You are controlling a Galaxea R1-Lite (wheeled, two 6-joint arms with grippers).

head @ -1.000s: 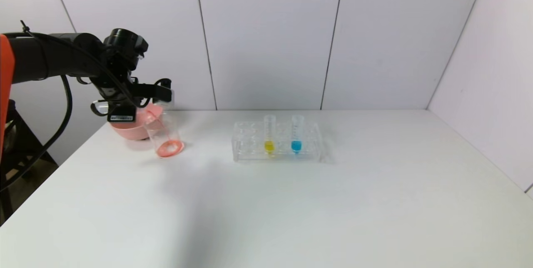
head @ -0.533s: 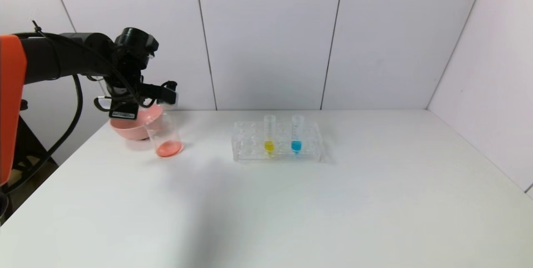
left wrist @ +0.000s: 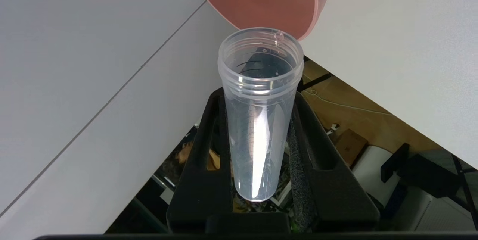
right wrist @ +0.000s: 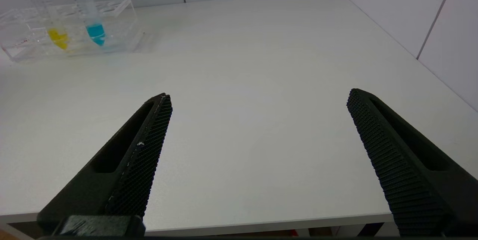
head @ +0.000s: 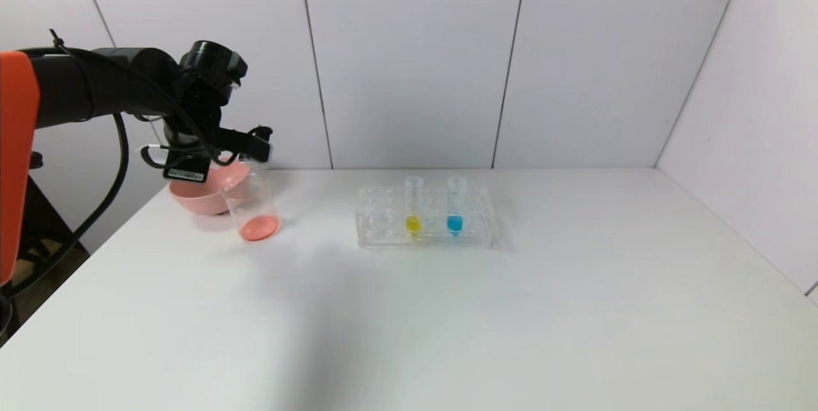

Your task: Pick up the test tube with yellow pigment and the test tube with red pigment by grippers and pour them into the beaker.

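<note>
Red tube [left wrist: 259, 120] pinched empty in our left fingers [left wrist: 298, 146], beaker [head: 253, 206] reddish; yellow tube [head: 413, 206] remains racked, right fingers [right wrist: 149, 146] spread

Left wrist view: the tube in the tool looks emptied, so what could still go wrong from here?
1. The left tool grips the emptied red test tube high, nearer its open mouth; it might slip or tilt when carried back.
2. That tool hovers right over the beaker, which stands against the pink bowl; a low retreat could tip it and spill the red liquid.
3. The yellow test tube stands beside the blue test tube in the rack; the open right tool could bump or grab the wrong one.
</note>
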